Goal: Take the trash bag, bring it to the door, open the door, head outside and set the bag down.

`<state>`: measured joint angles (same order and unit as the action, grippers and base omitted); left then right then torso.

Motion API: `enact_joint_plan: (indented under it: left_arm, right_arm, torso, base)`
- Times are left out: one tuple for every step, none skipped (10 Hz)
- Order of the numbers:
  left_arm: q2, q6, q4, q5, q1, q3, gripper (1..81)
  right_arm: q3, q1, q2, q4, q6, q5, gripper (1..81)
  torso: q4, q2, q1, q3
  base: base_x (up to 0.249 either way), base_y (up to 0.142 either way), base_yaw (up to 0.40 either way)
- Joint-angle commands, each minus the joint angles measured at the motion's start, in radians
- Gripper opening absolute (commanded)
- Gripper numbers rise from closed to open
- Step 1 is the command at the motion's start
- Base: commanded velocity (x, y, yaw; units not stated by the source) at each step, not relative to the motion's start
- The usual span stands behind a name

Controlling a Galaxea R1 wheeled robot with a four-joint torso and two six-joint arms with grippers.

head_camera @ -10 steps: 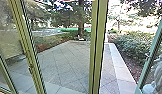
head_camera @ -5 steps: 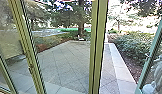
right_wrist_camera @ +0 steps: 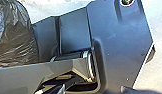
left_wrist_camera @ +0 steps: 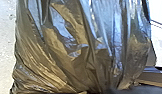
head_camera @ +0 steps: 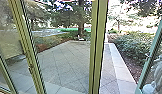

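1. The trash bag point(left_wrist_camera: 79, 47) is close by the left wrist, beside the robot's dark plate point(right_wrist_camera: 122, 47); whether either hand is wide, narrow or holding it, I cannot tell
2. Driving too near the door post point(head_camera: 97, 50) could snag and tear the thin plastic
3. No readable brand, label or writing

trash bag point(left_wrist_camera: 82, 45): just 1, lol
paved yard point(head_camera: 64, 62): 1, yep
thick tree trunk point(head_camera: 81, 28): 1
teal frame point(head_camera: 150, 56): 1, off right
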<state>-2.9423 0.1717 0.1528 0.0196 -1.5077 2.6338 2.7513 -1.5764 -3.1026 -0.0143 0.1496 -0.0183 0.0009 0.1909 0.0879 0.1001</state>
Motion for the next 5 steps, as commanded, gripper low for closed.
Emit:
enact_joint_plan:
  left_arm:
    - [0.005,0.006,-0.029,-0.061,0.056,0.0,1.0]
    - [0.003,0.006,-0.033,-0.063,0.056,0.0,1.0]
    - [0.003,0.006,-0.035,-0.066,0.056,-0.001,1.0]
    - [0.005,0.006,-0.035,-0.067,0.056,0.0,1.0]
    - [0.005,0.006,-0.035,-0.067,0.056,-0.001,1.0]
  right_arm:
    - [-0.012,0.04,-0.021,0.014,-0.005,0.063,81.1]
    - [-0.012,0.041,-0.021,0.014,-0.005,0.063,81.1]
    - [-0.012,0.041,-0.021,0.014,-0.005,0.063,81.1]
    - [-0.012,0.041,-0.023,0.014,-0.005,0.063,81.1]
    - [-0.012,0.041,-0.023,0.014,-0.005,0.063,81.1]
  torso:
    - [0.0,0.0,0.0,0.0]
    - [0.0,0.0,0.0,0.0]
    - [0.0,0.0,0.0,0.0]
    - [0.0,0.0,0.0,0.0]
    - [0.0,0.0,0.0,0.0]
  base:
    - [0.0,0.0,0.0]
    - [0.0,0.0,0.0]
    - [0.0,0.0,0.0]
    - [0.0,0.0,0.0]
    - [0.0,0.0,-0.1]
